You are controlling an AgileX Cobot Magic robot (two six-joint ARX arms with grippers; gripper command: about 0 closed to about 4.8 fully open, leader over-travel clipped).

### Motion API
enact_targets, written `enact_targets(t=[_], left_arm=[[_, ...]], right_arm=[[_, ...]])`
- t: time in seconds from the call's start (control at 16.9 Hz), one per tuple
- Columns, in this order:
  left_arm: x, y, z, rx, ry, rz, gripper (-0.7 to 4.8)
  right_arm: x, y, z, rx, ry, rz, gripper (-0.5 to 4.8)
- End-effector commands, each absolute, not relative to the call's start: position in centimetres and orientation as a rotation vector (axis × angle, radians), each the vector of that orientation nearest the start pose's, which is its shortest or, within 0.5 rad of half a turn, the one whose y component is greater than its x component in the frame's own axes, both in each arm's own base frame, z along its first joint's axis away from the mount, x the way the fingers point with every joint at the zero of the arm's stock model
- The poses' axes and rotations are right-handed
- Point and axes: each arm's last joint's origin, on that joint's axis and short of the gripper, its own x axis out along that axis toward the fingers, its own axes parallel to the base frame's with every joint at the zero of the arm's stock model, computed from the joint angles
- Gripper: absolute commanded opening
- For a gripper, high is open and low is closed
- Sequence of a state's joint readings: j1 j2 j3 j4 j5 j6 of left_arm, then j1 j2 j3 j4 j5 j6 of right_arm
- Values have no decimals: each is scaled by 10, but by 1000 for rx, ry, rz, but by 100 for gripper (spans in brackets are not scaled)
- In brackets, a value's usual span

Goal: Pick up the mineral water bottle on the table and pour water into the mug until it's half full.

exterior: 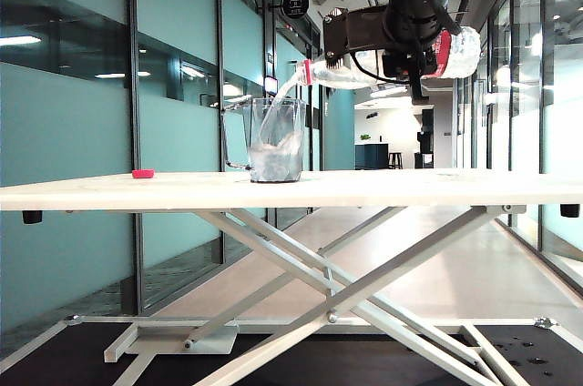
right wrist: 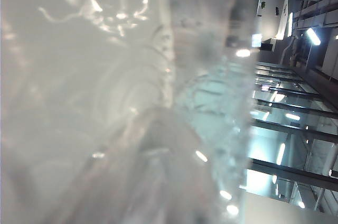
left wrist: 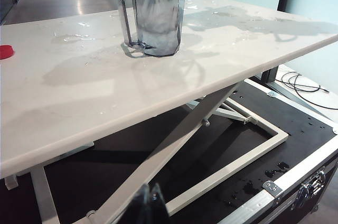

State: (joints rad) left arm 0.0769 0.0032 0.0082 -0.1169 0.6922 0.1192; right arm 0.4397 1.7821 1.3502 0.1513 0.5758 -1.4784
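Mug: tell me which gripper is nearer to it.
Right. The right gripper holds the mineral water bottle tipped just above and beside the mug, pouring into it. The left gripper sits low, beyond the table edge, well away.

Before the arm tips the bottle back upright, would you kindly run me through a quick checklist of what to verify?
1. Grip: the right gripper holds the mineral water bottle near-level above the table: ok.
2. Stream aim: water falls from the bottle mouth into the mug: ok.
3. Fill level: water stands somewhat under halfway up the mug in the exterior view: not ok yet.
4. Mug upright and steady on the table: ok.
5. Spills: droplets and puddles lie on the tabletop around the mug in the left wrist view: not ok.
6. Left gripper low beside the table, clear of the pour; its jaws together: ok.
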Motion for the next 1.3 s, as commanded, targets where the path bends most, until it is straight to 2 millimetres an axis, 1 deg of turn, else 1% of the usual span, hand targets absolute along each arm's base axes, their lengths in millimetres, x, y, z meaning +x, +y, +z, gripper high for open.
enact_targets(t=[0.06,0.12,0.24,0.36,0.41,0.53,0.65,0.77,0.83,0.89,0.95,1.01,1.12,1.24,1.3], left_arm=[[91,-12,157,79,61,-621,-5],[91,-12,157,79,61,-621,-5],[91,-12,157,79,61,-621,-5],[91,-12,157,79,61,-621,-5],[91,-12,157,79,62,-621,-5],[91,-12,156,79,62,-621,-5],[91,-12,156,76,69,-621,-5],[91,-12,155,70,83,-622,-5],[91,-12,154,68,88,-622,-5],[91,-12,154,69,88,-622,-5],[91,-12,154,69,88,-622,-5],[91,-12,154,69,88,-622,-5],[91,-12,154,73,87,-622,-5],[91,-12,154,89,82,-624,-5],[91,-12,154,91,81,-623,-5]], right_arm=[[378,160,301,-1573,263,21,78],[378,160,300,-1569,265,24,78],[377,161,298,-1494,271,52,84],[375,162,290,-1379,298,144,86],[373,162,284,-1292,318,221,86],[372,163,280,-1130,340,274,86],[374,159,280,-855,345,299,86],[381,147,279,-521,352,348,85],[383,143,278,-444,339,363,85],[387,134,276,-313,300,395,85],[388,128,273,-232,264,425,85],[390,119,266,-125,183,472,85],[386,108,255,-72,43,510,85],[385,103,244,-61,-45,545,85],[386,101,238,-30,-59,565,86]])
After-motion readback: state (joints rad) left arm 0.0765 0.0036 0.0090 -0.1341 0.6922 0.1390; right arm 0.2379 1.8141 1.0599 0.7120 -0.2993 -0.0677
